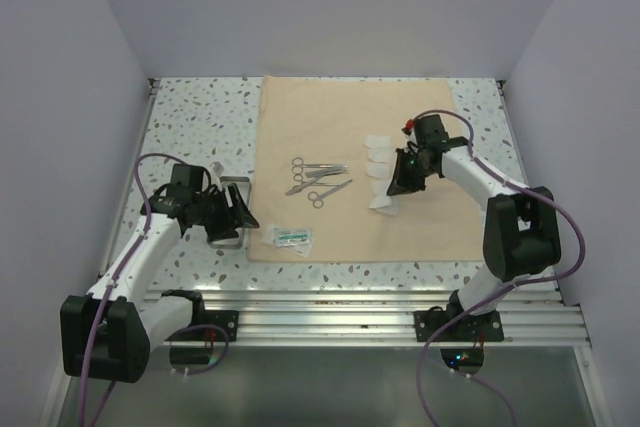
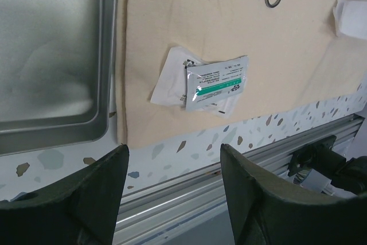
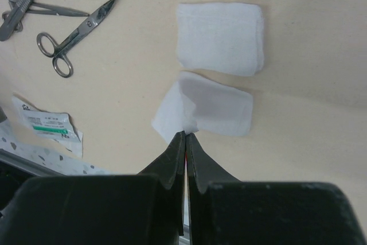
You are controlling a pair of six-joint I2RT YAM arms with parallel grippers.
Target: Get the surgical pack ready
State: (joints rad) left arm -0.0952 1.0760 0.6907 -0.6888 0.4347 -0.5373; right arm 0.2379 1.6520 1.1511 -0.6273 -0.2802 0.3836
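The beige cloth point(image 1: 350, 137) lies flat mid-table. On it are several silver scissor-like instruments point(image 1: 318, 177) and white gauze squares point(image 1: 378, 152). My right gripper point(image 1: 398, 187) is shut, pinching the near corner of the nearest gauze square point(image 3: 215, 107), which is partly folded over on the cloth. Four more gauze squares point(image 3: 221, 37) lie beyond it. My left gripper point(image 2: 175, 153) is open and empty, hovering over the steel tray point(image 2: 51, 55), which sits off the cloth's left edge. The tray point(image 1: 236, 183) is mostly hidden under the left gripper point(image 1: 236, 219) in the top view.
Two white sealed packets point(image 2: 217, 83), one with a green stripe, lie at the cloth's near left corner point(image 1: 290, 237). Grey walls enclose the table on three sides. An aluminium rail point(image 1: 360, 302) runs along the near edge.
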